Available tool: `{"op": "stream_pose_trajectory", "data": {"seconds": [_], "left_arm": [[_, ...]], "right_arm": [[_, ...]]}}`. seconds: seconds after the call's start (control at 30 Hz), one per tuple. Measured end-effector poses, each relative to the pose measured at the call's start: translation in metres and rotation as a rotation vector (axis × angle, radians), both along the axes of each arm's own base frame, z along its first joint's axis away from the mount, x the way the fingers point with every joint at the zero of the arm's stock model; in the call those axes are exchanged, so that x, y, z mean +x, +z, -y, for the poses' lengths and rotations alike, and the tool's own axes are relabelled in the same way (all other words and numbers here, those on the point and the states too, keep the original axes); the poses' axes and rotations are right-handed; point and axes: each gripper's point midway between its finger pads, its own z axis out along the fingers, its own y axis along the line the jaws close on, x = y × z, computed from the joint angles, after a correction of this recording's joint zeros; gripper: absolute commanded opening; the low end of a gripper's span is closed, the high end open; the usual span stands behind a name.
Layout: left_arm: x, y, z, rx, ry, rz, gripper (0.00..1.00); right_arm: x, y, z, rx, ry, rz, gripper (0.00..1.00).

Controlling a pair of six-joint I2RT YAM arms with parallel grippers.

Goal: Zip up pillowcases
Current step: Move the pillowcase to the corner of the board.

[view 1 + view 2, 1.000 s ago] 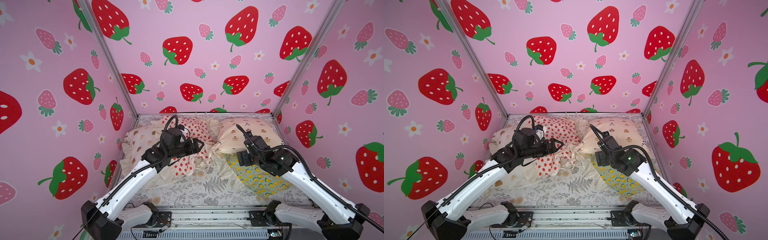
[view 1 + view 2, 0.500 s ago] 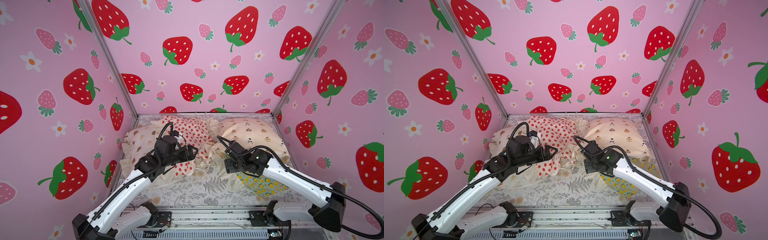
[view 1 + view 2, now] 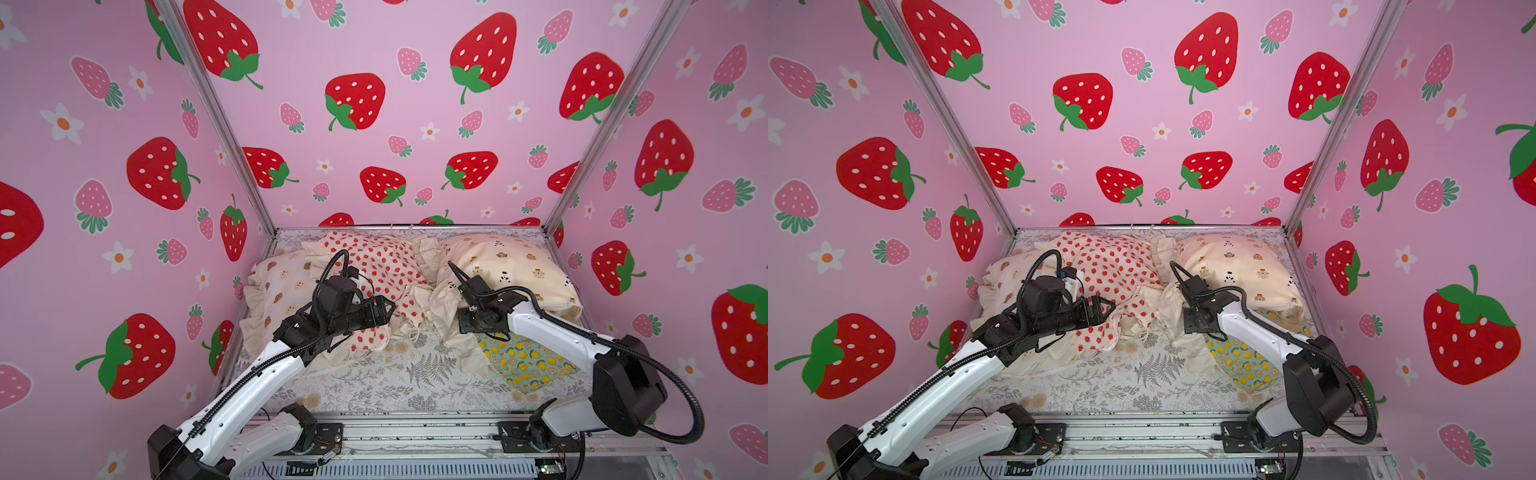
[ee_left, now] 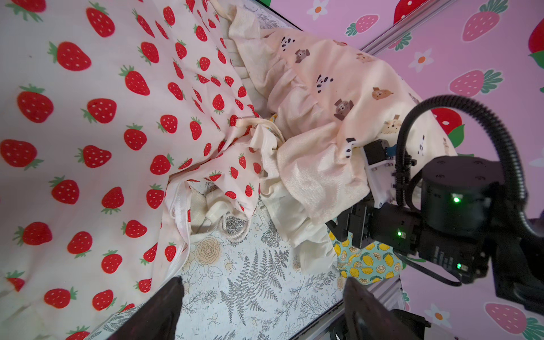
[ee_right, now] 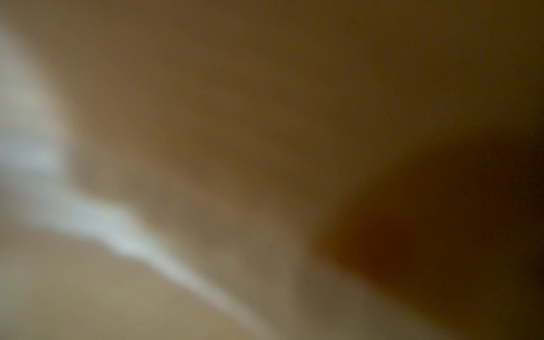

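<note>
– Pillowcases (image 3: 1108, 266): where are the four in the top views?
– In both, the strawberry pillowcase (image 3: 374, 266) lies beneath and ahead of the left end effector (image 3: 388, 311). The bear-face pillowcase (image 3: 278, 286) is behind it, beside that arm. The plump panda pillowcase (image 3: 511, 266) is beyond the right end effector (image 3: 467, 322), and the lemon pillowcase (image 3: 528, 361) lies under it. All rest on a fern-print sheet (image 3: 415, 374).
– And the left wrist view?
– The left end effector is released, with its jaws wide apart over the sheet and nothing between them. Ahead of it, the strawberry pillowcase's zipper (image 4: 178, 212) gapes open with cream cloth showing inside. The right end effector's fingers are buried under the panda pillowcase's cream ruffle (image 4: 318, 176), so I cannot tell whether it grips.
– The right wrist view?
– Only a tan and pale blur; nothing can be made out.
</note>
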Motion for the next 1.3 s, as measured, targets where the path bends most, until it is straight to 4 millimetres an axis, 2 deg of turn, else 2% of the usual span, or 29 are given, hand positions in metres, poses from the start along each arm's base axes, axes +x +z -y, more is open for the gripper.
{"op": "stream_pose_trajectory", "data": {"seconds": [0.13, 0.3, 0.4, 0.47, 0.6, 0.73, 0.83, 1.03, 1.13, 1.3], "left_arm": [[0.002, -0.003, 0.0, 0.009, 0.002, -0.004, 0.87], [0.006, -0.004, -0.005, 0.035, 0.026, 0.01, 0.87], [0.007, -0.006, -0.009, 0.054, 0.045, 0.014, 0.87], [0.006, -0.006, -0.014, 0.068, 0.061, 0.016, 0.87], [0.0, -0.006, -0.029, 0.107, 0.106, 0.019, 0.87], [-0.009, -0.012, -0.047, 0.16, 0.153, -0.003, 0.87], [-0.017, -0.027, -0.061, 0.209, 0.196, -0.04, 0.84], [-0.037, -0.076, -0.093, 0.285, 0.291, -0.156, 0.77], [-0.042, -0.096, -0.104, 0.275, 0.339, -0.207, 0.75], [-0.044, -0.125, -0.1, 0.203, 0.347, -0.286, 0.7]], "right_arm": [[0.039, -0.004, 0.024, -0.019, -0.046, 0.017, 0.59], [0.088, 0.013, 0.044, -0.011, -0.091, 0.082, 0.59], [0.107, 0.029, 0.043, 0.007, -0.08, 0.129, 0.65], [0.109, 0.038, 0.036, 0.022, -0.059, 0.153, 0.72], [0.092, 0.054, 0.008, 0.045, 0.014, 0.18, 0.78], [0.058, 0.071, -0.017, 0.09, 0.081, 0.2, 0.86], [0.03, 0.074, -0.034, 0.11, 0.125, 0.189, 0.89], [-0.021, 0.056, -0.073, 0.148, 0.209, 0.119, 0.88], [-0.037, 0.047, -0.1, 0.174, 0.252, 0.097, 0.84], [-0.05, 0.021, -0.136, 0.193, 0.293, 0.052, 0.78]]}}
